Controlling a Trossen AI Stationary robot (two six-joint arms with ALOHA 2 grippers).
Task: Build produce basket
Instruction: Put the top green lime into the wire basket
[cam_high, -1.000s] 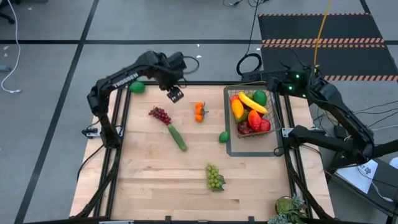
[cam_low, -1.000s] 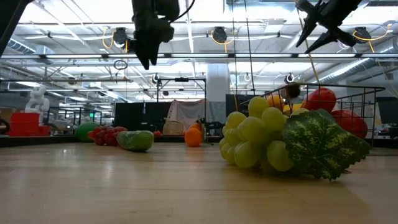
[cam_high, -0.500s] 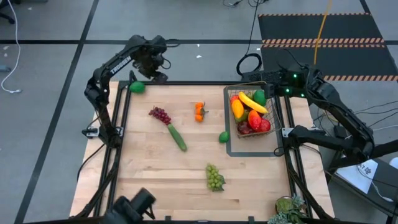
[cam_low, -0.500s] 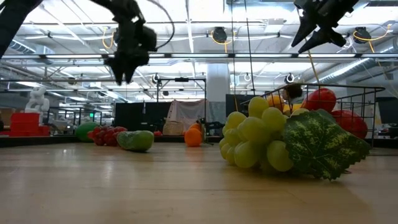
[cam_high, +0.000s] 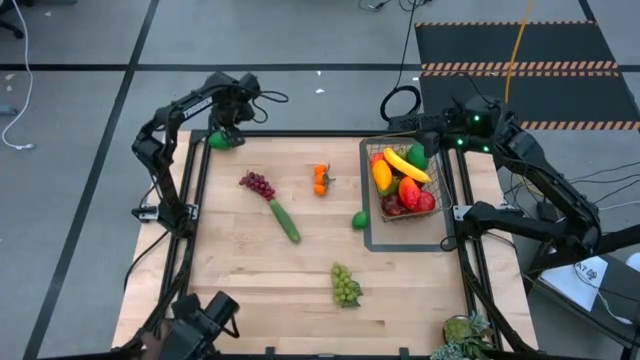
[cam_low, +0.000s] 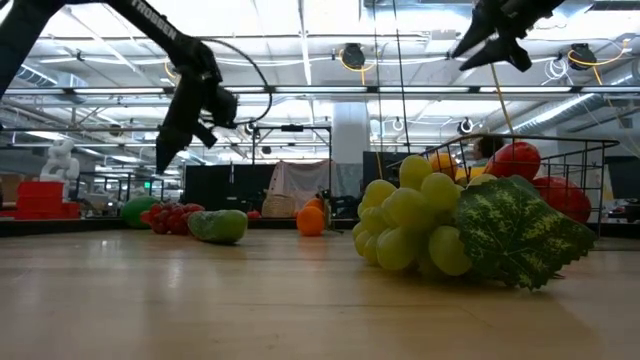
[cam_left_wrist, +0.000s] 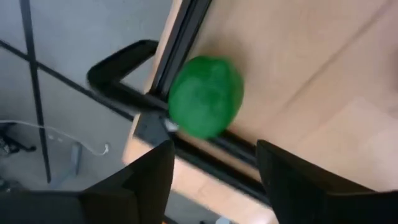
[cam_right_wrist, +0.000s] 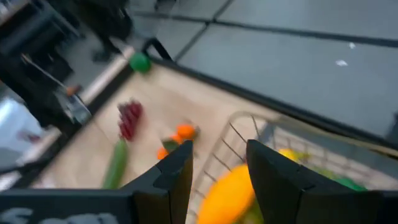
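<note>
A round green fruit (cam_high: 220, 140) lies at the table's far left corner, against the black frame rail; it also shows in the left wrist view (cam_left_wrist: 205, 104). My left gripper (cam_high: 224, 122) hovers open just above it (cam_left_wrist: 214, 152), touching nothing. The wire basket (cam_high: 384, 214) stands on a flat dark tray frame at the far right and holds a banana (cam_high: 405, 163), a mango, red apples and green fruit. My right gripper (cam_low: 472, 45) hangs open high over the basket's far edge (cam_right_wrist: 219, 158).
On the wood lie purple grapes (cam_high: 257, 184), a cucumber (cam_high: 285, 220), oranges (cam_high: 321, 178), a lime (cam_high: 360, 220) and green grapes (cam_high: 345, 285). A dark device (cam_high: 205, 320) shows at the table's near left edge. Black frame rails run along both sides.
My left gripper has swung from over the far middle of the table toward the far left corner and come down over the round green fruit, staying open. A dark device has come into view at the near left edge. The produce has not moved.
</note>
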